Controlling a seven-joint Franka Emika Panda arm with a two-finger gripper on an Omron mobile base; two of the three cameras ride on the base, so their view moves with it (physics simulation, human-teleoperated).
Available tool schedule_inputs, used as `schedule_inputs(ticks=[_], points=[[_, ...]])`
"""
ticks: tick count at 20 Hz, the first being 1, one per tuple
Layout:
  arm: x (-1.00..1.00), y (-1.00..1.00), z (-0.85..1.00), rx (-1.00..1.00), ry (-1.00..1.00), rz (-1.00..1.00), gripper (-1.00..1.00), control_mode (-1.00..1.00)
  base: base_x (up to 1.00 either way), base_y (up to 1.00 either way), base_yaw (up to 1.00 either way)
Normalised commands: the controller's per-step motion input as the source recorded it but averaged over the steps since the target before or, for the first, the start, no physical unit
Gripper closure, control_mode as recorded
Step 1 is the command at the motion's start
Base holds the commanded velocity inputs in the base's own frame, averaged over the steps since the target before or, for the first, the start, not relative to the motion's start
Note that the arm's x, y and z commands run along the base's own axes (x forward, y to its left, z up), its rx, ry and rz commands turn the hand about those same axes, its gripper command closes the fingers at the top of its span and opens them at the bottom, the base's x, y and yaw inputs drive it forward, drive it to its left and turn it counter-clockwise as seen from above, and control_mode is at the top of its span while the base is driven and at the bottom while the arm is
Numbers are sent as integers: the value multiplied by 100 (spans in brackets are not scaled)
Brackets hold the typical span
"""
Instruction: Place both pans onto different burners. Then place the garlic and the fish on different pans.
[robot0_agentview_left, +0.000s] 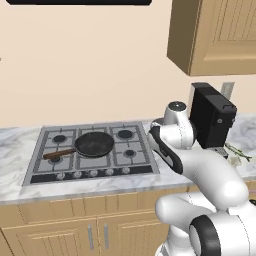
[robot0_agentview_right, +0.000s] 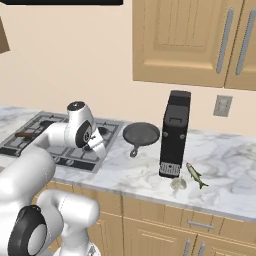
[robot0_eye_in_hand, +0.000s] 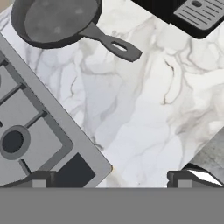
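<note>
**Reaching for the second pan: stock of the cooktop station**

Item 1. Black pan with wooden handle (robot0_agentview_left: 93, 144): seated on the large middle burner (robot0_agentview_left: 95, 145) of the steel cooktop (robot0_agentview_left: 140, 162), handle pointing out to the left. Judged placed.

Item 2. Dark grey pan with short handle (robot0_agentview_right: 141, 134): on the marble counter (robot0_agentview_right: 225, 165), between the cooktop's edge and the black coffee machine (robot0_agentview_right: 174, 134), short handle turned toward the front. Not yet on a burner; likely the step in hand.

Item 3. Gripper (robot0_eye_in_hand: 109, 177): fingers spread wide, nothing between them, hanging over bare marble just off the cooktop's corner. The grey pan sits ahead of it in the hand view, handle nearest, which suits a grasp there.

Item 4. Fish (robot0_agentview_right: 195, 175): on the counter just right of the coffee machine's foot.

Item 5. Garlic (robot0_agentview_right: 178, 183): pale bulb beside the fish, near the counter's front. Both await pans.
</note>
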Motion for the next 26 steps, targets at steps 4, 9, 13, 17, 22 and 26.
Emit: schedule_inputs(ticks=[4, 9, 13, 17, 22, 26], points=[[0, 0, 0, 0, 0, 0, -100, 100, 5, -4, -9], [0, 0, 0, 0, 0, 0, -100, 100, 15, 0, -12], [0, 0, 0, 0, 0, 0, -100, 100, 37, 0, -7], [0, 0, 0, 0, 0, 0, -100, 100, 49, 0, -2], [0, 0, 0, 0, 0, 0, -100, 100, 38, 0, -6], [0, 0, 0, 0, 0, 0, -100, 100, 31, 0, -7]])
